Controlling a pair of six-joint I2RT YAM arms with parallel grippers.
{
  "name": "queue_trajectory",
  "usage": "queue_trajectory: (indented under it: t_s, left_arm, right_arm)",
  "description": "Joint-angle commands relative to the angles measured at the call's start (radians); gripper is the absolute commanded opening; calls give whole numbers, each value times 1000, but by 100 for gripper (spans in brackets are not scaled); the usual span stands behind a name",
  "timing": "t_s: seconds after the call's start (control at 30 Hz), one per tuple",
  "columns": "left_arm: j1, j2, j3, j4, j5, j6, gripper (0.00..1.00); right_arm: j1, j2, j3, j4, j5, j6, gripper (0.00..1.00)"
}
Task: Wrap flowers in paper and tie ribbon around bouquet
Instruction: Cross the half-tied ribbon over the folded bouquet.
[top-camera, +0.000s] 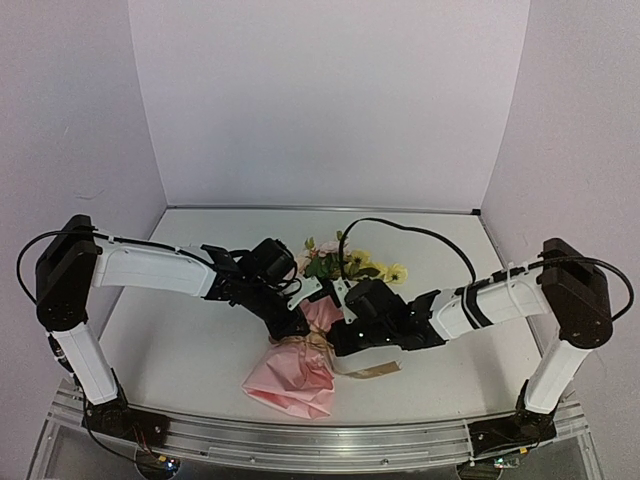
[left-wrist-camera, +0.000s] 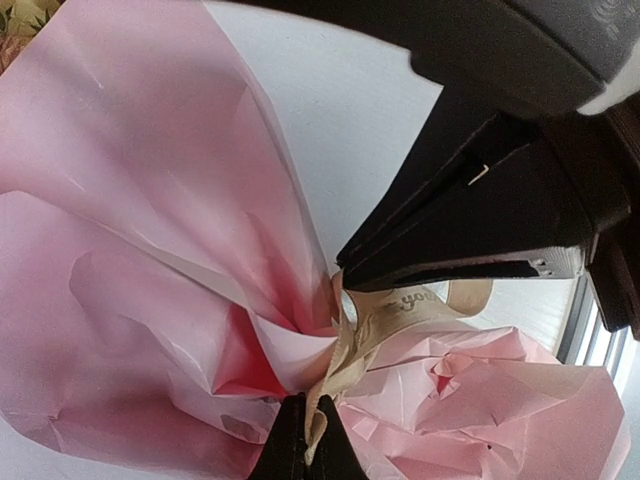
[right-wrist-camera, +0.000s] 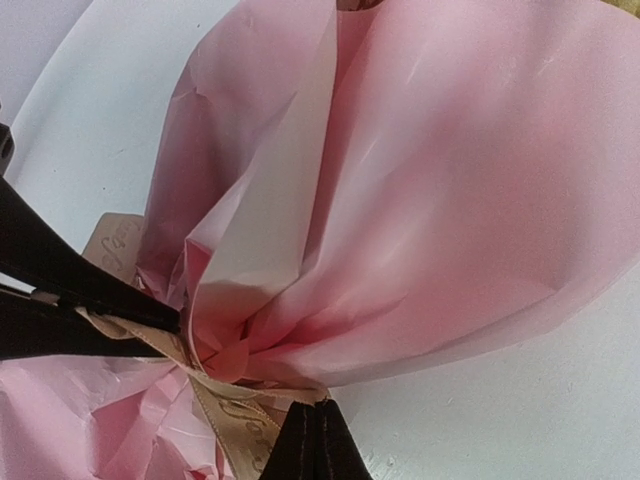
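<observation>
1. Pinched shut on narrow tan satin ribbon (left-wrist-camera: 400, 305): black left gripper (left-wrist-camera: 300, 445), at the cinched waist.
2. Clamped on same ribbon from opposite side: black right gripper (right-wrist-camera: 315, 445).
3. Lying mid white table (top-camera: 170, 340): bouquet (top-camera: 322, 312) of yellow and pinkish flowers (top-camera: 350, 265) in soft pink paper (top-camera: 295, 385).
4. Long axis near-to-far, blooms pointing away from arm bases, slightly right.
5. Creased, flaring either side of tie.

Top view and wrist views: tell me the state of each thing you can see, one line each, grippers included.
flowers: lying down, heads sticking out of the paper's far end.
paper: wrapped around the stems, cinched at the middle, creased.
ribbon: wound around the paper's waist, one tail trailing loose.
left gripper: shut on the ribbon.
right gripper: shut on the ribbon.
</observation>
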Motion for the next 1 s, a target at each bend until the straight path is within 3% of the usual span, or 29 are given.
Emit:
queue_trajectory:
  t_s: [0.0, 0.47, 0.97]
  left_arm:
    - [-4, -36, 10, 48, 2, 7, 0]
    - [-19, -45, -26, 98, -68, -68, 0]
    - [-57, -46, -95, 242, -233, -255, 0]
  right_arm:
    - [40, -37, 27, 33, 14, -14, 0]
    - [55, -142, -67, 131, 113, 79, 0]
    - [78, -87, -58, 183, -12, 99, 0]
